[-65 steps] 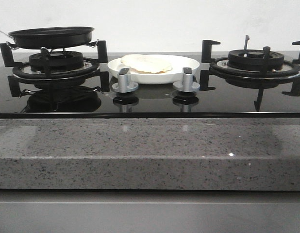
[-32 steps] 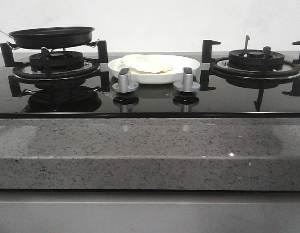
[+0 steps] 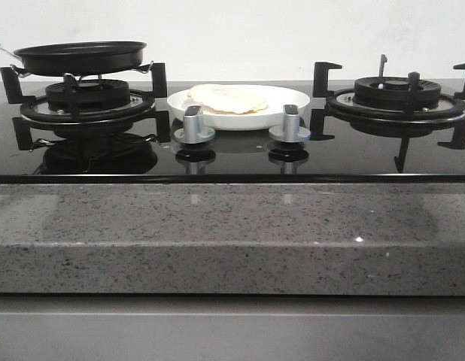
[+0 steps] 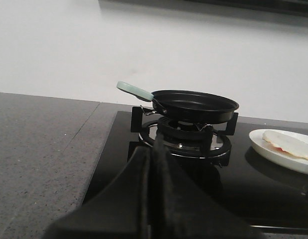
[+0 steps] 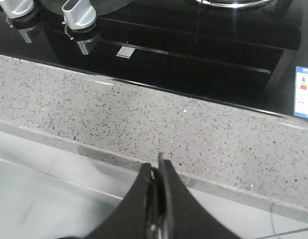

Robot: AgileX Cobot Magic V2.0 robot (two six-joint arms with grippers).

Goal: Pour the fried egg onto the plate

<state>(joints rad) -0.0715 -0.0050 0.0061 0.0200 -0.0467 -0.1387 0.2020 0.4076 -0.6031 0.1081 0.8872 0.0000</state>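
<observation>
Between the two burners, just behind the silver knobs (image 3: 193,125), the plate (image 3: 293,101) sits on the black glass hob (image 3: 353,154) with the egg (image 3: 226,98) lying flat in it, slightly toward the pan side. Left of the plate, the pan (image 3: 80,56) rests level on the left burner (image 3: 86,101), its pale green handle (image 4: 135,90) pointing away from the plate. From the left wrist view the pan's inside looks bare, though its far floor is hidden by the rim. On the other side of the plate, the right burner (image 3: 398,94) carries nothing.

Judging by this, the pour itself is done: the egg is on the plate and the pan is back on its grate. Little seems left beyond drawing the arms clear.

Neither arm shows in the front view. The left gripper (image 4: 153,164) hangs low over the hob edge, well apart from the pan, its fingers pressed together with nothing between them. The right gripper (image 5: 156,172) hovers over the granite counter (image 5: 194,134) in front of the hob, away from the plate, its fingers likewise closed and holding nothing. A small label (image 5: 304,92) is stuck on the hob's corner near it.
</observation>
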